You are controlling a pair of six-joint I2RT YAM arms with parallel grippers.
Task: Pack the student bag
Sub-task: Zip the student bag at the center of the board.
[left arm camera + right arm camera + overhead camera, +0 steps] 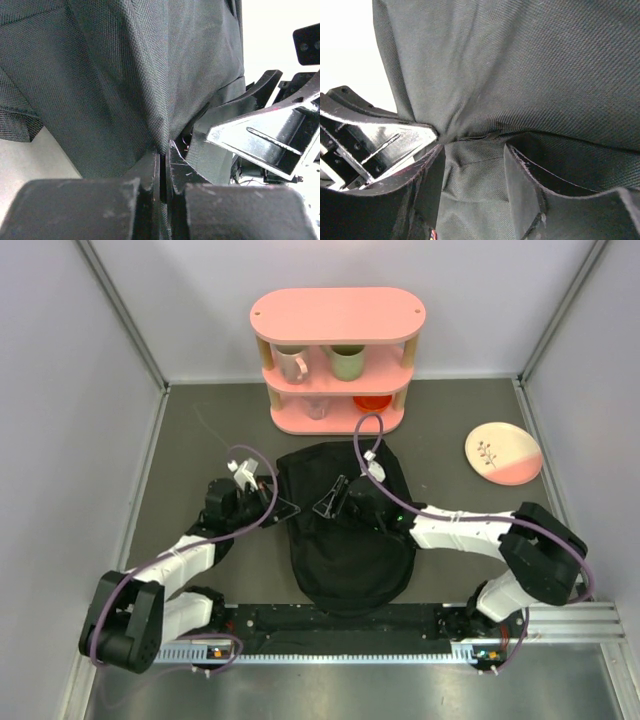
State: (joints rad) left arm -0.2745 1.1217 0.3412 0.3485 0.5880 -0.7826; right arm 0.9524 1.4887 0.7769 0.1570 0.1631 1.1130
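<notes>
Looks like the opening stage, with the student bag [345,540] flat and wrinkled mid-table, just in front of the pink shelf [337,315]. Clamped tight on a fold at its upper left edge with the left gripper [162,159]. Close beside, the right gripper [472,162], jaws apart, straddling cloth but biting nothing. Next, probably: close the right on the opposite lip and draw apart to find the mouth. Calls for a firm bite, given floppy weave likely to slip. Underneath, a matte dark grey table [200,440]; around, plain white walls [60,390]; on the shelf, a pink mug [292,365] and green cup [347,363]; off right, a pink-and-cream plate [503,454].
</notes>
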